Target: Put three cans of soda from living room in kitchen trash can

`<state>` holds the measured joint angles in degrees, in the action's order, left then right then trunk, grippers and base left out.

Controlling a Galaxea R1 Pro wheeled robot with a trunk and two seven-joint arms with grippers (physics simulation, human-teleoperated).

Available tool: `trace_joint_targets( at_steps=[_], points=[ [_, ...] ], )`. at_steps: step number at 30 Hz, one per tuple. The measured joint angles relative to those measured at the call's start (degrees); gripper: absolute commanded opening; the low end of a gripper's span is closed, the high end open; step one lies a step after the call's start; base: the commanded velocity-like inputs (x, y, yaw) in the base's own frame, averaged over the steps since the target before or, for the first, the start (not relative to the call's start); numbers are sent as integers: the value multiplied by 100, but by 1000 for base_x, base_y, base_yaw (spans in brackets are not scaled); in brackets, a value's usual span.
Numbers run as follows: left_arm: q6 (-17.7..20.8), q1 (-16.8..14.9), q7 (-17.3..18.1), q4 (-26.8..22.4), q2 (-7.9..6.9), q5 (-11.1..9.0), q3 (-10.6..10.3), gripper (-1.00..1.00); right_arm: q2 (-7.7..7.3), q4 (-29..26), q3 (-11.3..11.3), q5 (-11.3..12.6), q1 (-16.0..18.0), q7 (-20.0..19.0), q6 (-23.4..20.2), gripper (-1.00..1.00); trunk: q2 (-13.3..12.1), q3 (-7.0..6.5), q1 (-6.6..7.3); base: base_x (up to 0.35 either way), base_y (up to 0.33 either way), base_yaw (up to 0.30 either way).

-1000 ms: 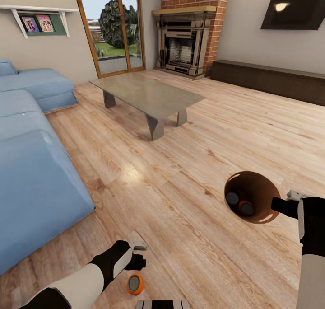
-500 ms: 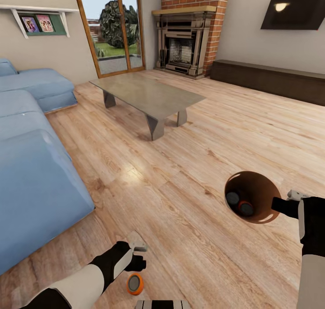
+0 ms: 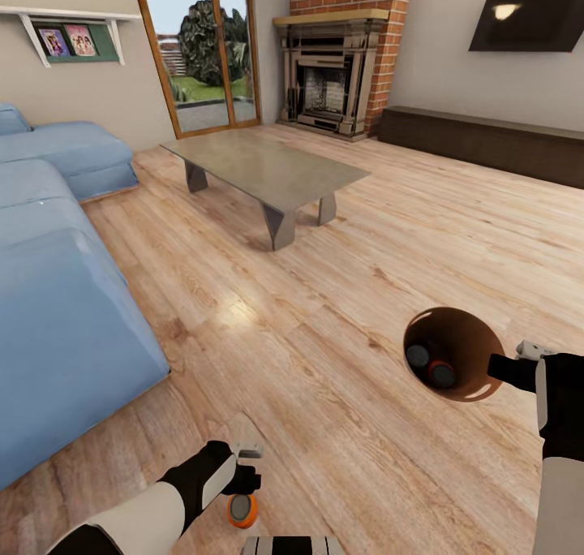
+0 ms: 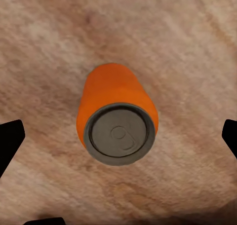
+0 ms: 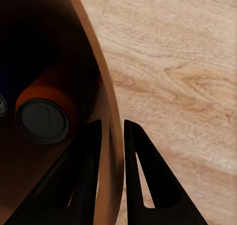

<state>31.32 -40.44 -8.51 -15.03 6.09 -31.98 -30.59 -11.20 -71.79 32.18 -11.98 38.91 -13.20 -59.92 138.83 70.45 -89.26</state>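
Upright on the light wood floor (image 3: 341,311): one orange soda can with a grey metal top (image 4: 117,120), between the spread jaws of the left gripper (image 4: 118,131), untouched. Two more cans, one orange and one dark blue, inside the round brown trash bin (image 3: 474,340), its wall pinched by the right gripper (image 5: 112,131).
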Motion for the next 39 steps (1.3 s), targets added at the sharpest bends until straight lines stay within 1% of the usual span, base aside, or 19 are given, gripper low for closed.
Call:
trace_joint_targets(
  at_steps=[3,11,14,17,22,25,28,30,33,34,37,39],
  points=[
    [-14,8,-1,0,2,-1,0,100,-3,0,0,2,0,0,0,-100,0,0,0,0,0,0],
    [-70,76,-2,0,6,-2,-8,100,-4,1,0,-12,-1,1,0,-100,319,143,-175,0,0,0],
    [-72,79,-2,-6,6,-1,-8,100,1,0,0,-17,0,2,1,-100,321,144,-176,0,0,0],
    [-76,80,-2,-19,3,-1,-9,100,3,1,0,10,-1,-2,-1,-100,439,197,-241,0,0,0],
    [-80,81,-2,-31,-2,-2,-9,100,4,1,-5,-27,-1,1,2,-100,447,308,-255,0,0,0],
    [-83,80,-2,-34,-2,-1,-8,100,4,0,-5,-23,0,3,2,-100,448,308,-254,0,0,0],
    [-87,82,-2,-34,2,-2,-9,100,5,1,-6,31,-1,-5,-3,-100,451,374,-263,0,0,0],
    [-86,81,-2,-34,0,-2,-9,100,5,1,-4,3,-1,-1,-1,-100,454,418,-268,0,0,0],
    [-84,81,1,-38,0,-1,-8,100,4,0,-3,-52,0,5,4,-100,454,419,-267,0,0,0],
    [-86,83,4,-39,1,-1,-8,100,4,0,-2,-37,0,4,3,-100,454,419,-267,0,0,0],
    [-89,84,12,-45,5,-2,-9,100,5,1,-8,43,-1,-6,-4,-100,458,485,-275,0,0,0],
    [-90,85,11,-48,5,-2,-9,100,5,1,-7,16,-1,-3,-2,-100,461,529,-281,0,0,0]
  ],
)
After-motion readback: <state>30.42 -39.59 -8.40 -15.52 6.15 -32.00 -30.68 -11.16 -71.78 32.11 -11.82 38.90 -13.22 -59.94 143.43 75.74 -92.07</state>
